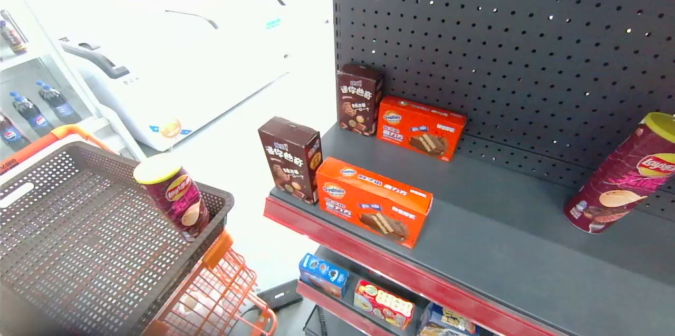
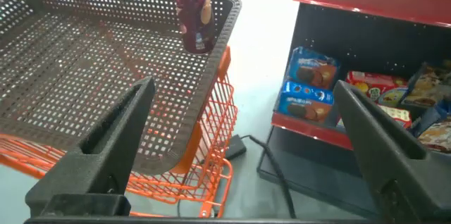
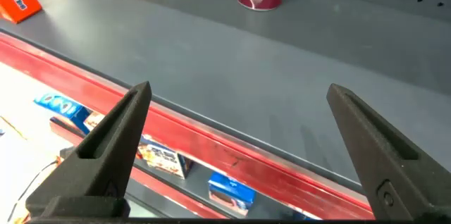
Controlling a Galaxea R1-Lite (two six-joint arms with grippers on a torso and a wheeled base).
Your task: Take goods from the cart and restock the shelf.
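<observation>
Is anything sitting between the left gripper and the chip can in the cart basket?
Nothing visible does. The open left gripper faces the chip can, which stands upright in a corner of the basket, only bare mesh between them.

Cart (image 1: 221, 294): orange wire frame, dark perforated basket (image 1: 79, 262) on top. In the basket corner nearest the shelf, one can (image 1: 176, 199) of chips: purple, yellow lid, upright.

Shelf (image 1: 501, 230): grey board with red front edge. At its left end, front brown box (image 1: 291, 159) at the edge and back brown box (image 1: 359, 98) deeper in, both upright. Just beside each, on the right, an orange box: front orange box (image 1: 373, 200) and back orange box (image 1: 421, 126), each standing on its long side. Far to the right, well apart from the boxes, second can (image 1: 622, 178) of the same kind, upright, towards the back.
</observation>
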